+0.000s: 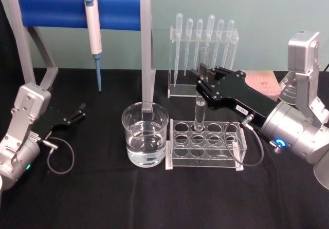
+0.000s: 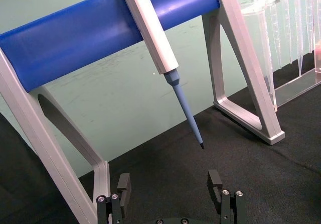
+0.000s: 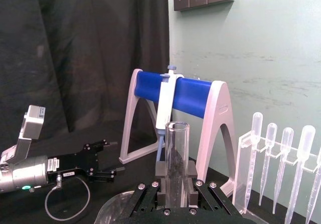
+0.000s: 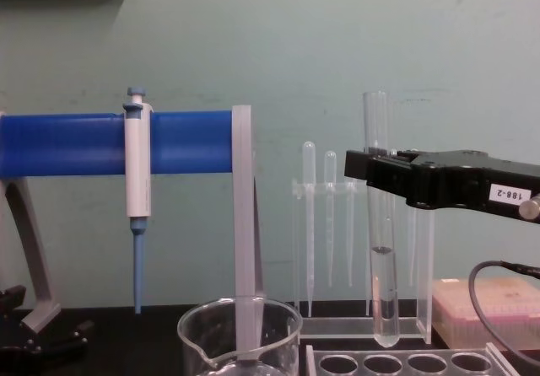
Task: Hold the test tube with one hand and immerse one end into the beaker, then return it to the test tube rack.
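Observation:
The test tube (image 1: 199,112) stands upright with my right gripper (image 1: 201,78) shut around its upper part. In the chest view the test tube (image 4: 381,266) holds a little clear liquid, and its round bottom hangs just above the holes of the clear tube rack (image 4: 405,364). The right wrist view shows the test tube (image 3: 176,153) pinched between the black fingers (image 3: 161,173). The beaker (image 1: 145,135), partly filled with clear liquid, stands left of the rack (image 1: 169,159); its rim (image 4: 240,315) shows low in the chest view. My left gripper (image 1: 77,112) rests open on the black cloth at the far left, holding nothing.
A blue-barred stand (image 1: 77,11) carries a white-and-blue micropipette (image 1: 93,29) behind the beaker. Behind the tube rack stands a clear holder of thin plastic pipettes (image 1: 203,34), with a pinkish box (image 1: 264,82) at the back right. The cloth in front is bare.

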